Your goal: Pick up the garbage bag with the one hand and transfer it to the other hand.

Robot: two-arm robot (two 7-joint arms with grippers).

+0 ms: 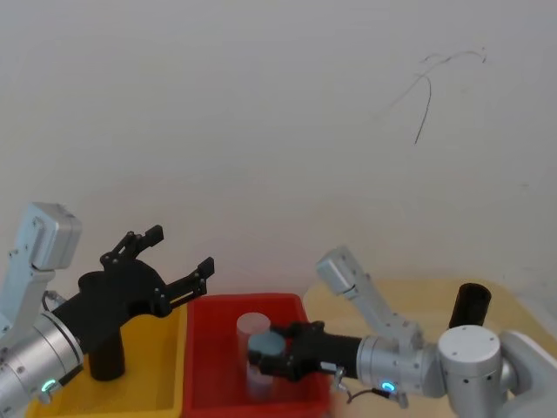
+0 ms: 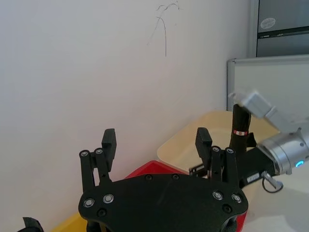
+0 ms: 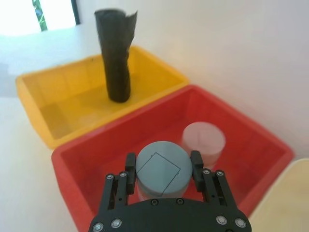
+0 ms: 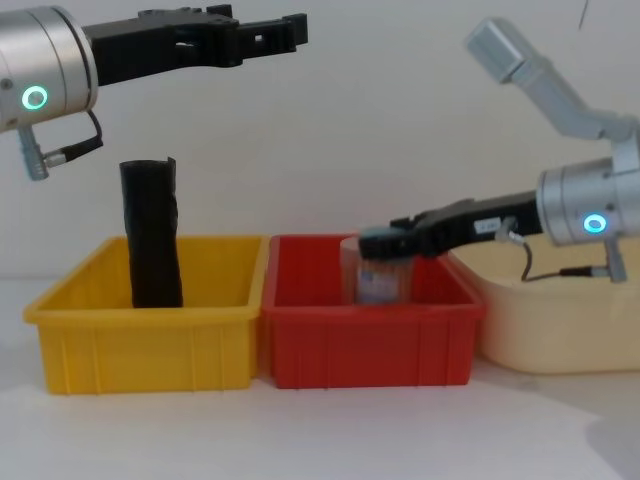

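The garbage bag (image 4: 152, 232) stands upright in the yellow bin (image 4: 150, 330), its long axis vertical, directly below the left gripper (image 4: 262, 30), whose fingers are spread and empty; the right gripper (image 3: 163, 166) is farther off, fingers clasping the blue-lidded jar (image 3: 162, 170) in the red bin (image 3: 87, 159)

The head view looks mostly at the wall, with the yellow bin (image 1: 130, 383) and red bin (image 1: 261, 366) at the bottom, while the chest view faces them low and side-on across the worktop (image 4: 320, 430). The right wrist view sits close over the red bin and shares both bins with them; the left wrist view faces the wall (image 2: 72, 72).
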